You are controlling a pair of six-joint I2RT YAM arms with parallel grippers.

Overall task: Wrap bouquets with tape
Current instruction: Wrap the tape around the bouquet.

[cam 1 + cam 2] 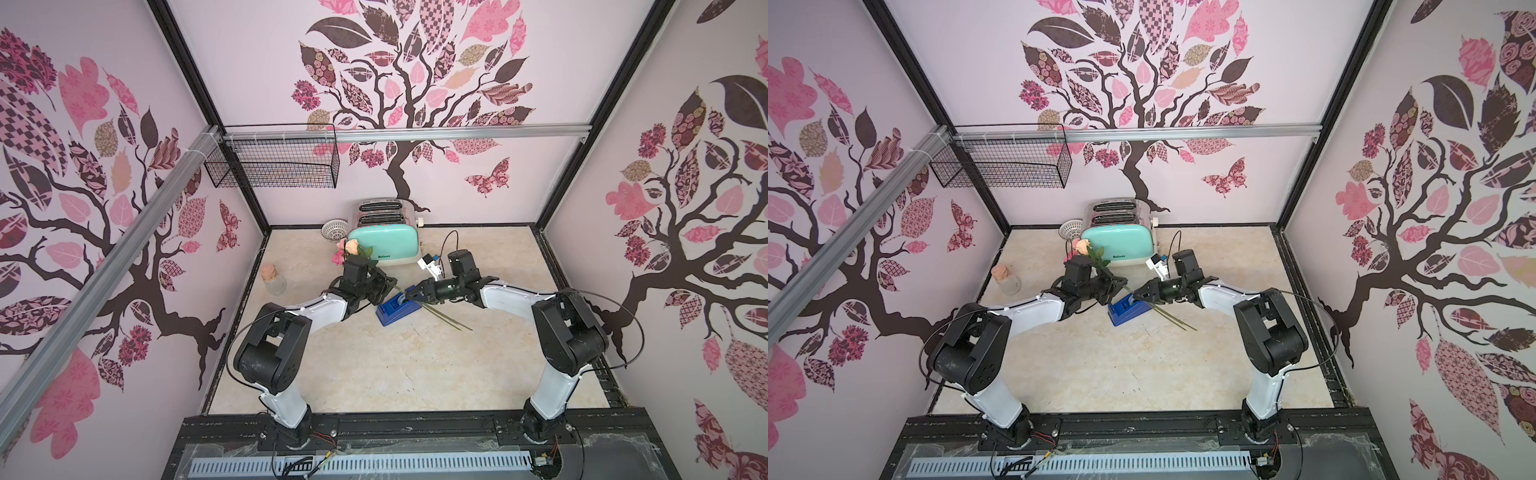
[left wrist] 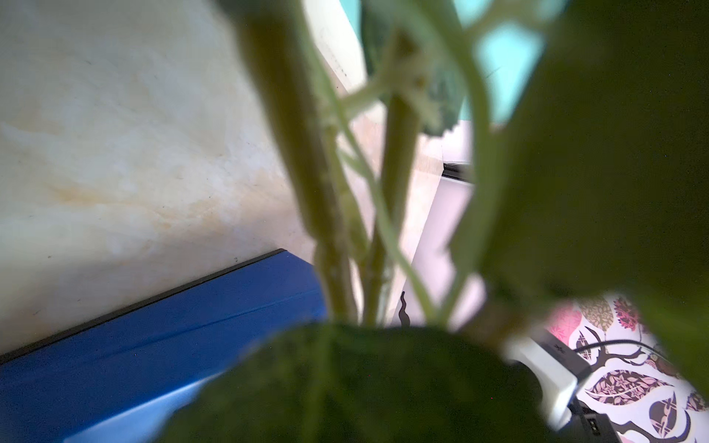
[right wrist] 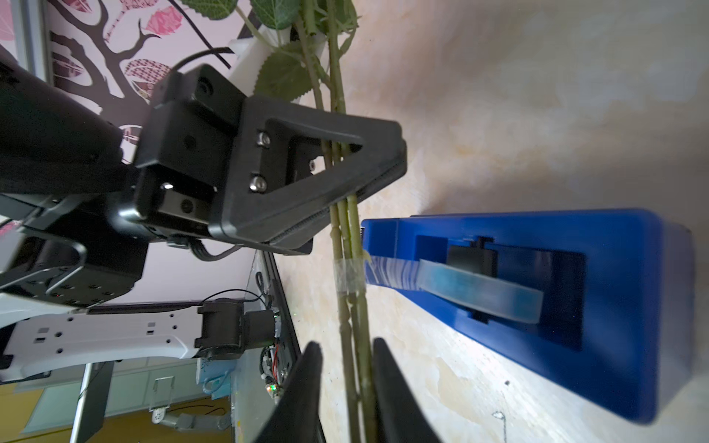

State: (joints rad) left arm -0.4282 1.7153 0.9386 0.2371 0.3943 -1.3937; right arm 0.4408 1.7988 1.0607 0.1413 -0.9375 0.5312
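watching this from the side: the bouquet point(image 1: 350, 248) is held at a slant over the blue dispenser point(image 3: 537, 230), roses back by the toaster point(image 1: 384, 245), bare stem ends poking out toward the front, low over the table point(image 1: 374, 365). the left gripper point(image 3: 376, 184) is clamped tight on the stems point(image 3: 345, 230) just below the leaves. the right gripper point(image 3: 346, 342) sits further down with its fingers point(image 3: 387, 383) either side of the same stems. the gap is very narrow, but i honestly can't tell if it's pinching or just straddling them. the tape point(image 3: 479, 284) is already on: a short clear band sits round the stems between the two grippers, and the strip runs from it back to the roll, looks uncut.

handling-wise i'd guess fake roses, so super light, with thin stems that look stiff-ish but springy. a few skinny rods like that will want to slide over each other and fan out. so hold the bare stretch close to the band on both sides, never the leaves or heads, which look soft and would just fold. the tape is the fussy bit: thin, sticky, easy to twist, so keep it taut. the dispenser looks like the heaviest thing here, though it could skid on that smooth top if tugged sideways.
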